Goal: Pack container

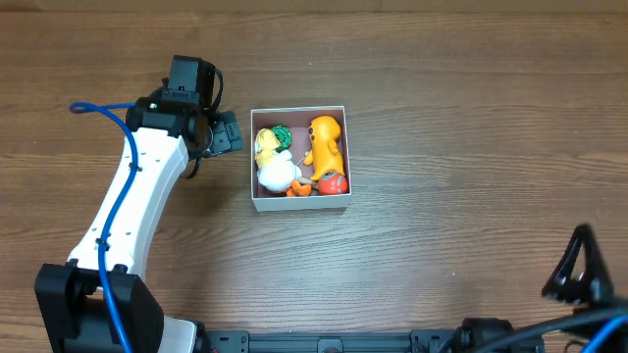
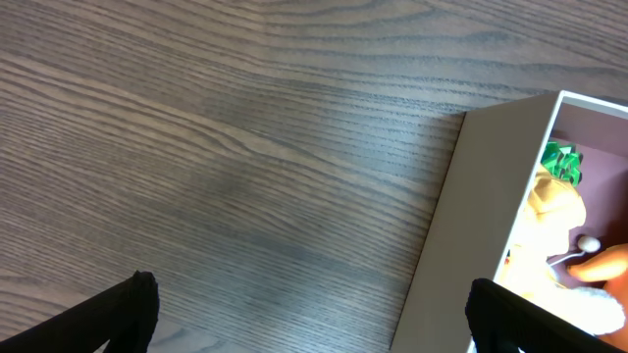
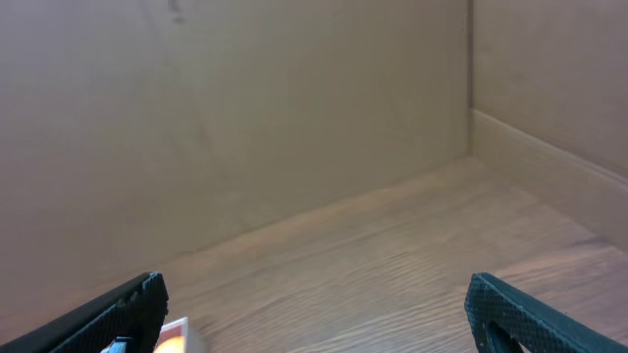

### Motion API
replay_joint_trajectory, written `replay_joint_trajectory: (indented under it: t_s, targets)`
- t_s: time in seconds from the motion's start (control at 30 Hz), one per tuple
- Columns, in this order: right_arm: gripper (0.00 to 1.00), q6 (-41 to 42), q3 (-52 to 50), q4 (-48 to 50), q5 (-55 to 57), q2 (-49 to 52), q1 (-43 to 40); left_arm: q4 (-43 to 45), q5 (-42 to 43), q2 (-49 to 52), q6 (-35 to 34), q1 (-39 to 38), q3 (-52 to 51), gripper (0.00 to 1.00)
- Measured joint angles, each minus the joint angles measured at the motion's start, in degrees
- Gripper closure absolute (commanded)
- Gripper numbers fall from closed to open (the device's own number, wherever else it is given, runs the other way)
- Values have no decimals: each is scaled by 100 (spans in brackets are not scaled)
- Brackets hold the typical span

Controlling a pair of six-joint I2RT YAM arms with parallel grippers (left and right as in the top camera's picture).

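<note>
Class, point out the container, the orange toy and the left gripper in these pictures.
container [image 1: 294, 204], overhead view, on its lower white wall.
orange toy [image 1: 326, 140], overhead view, on its body.
left gripper [image 1: 232, 134], overhead view, between its fingertips.

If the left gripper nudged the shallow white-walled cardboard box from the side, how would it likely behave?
The shallow white-walled cardboard box would probably slide rather than tip: it sits low and flat on the smooth wooden table. Its thin walls may flex slightly. The small toys inside likely add little weight.

overhead: straight down, whole table [image 1: 471, 118] | left wrist: near, shares container [image 1: 299, 204] | right wrist: high, maybe wallward
</note>
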Motion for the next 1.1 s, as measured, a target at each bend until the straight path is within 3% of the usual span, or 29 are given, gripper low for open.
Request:
replay_joint_trajectory:
  t_s: [0.23,0.63,1.1]
  targets:
    - [0,15,-1683,535,-551,-868,0,0,2,0,-2,0,0,0]
    - [0,17,-4701,2892,-1486,-1777,0,2,2,0,0,0,0,0]
    - [0,17,-6819,5281,-1611,-2345,0,2,2,0,0,0,0,0]
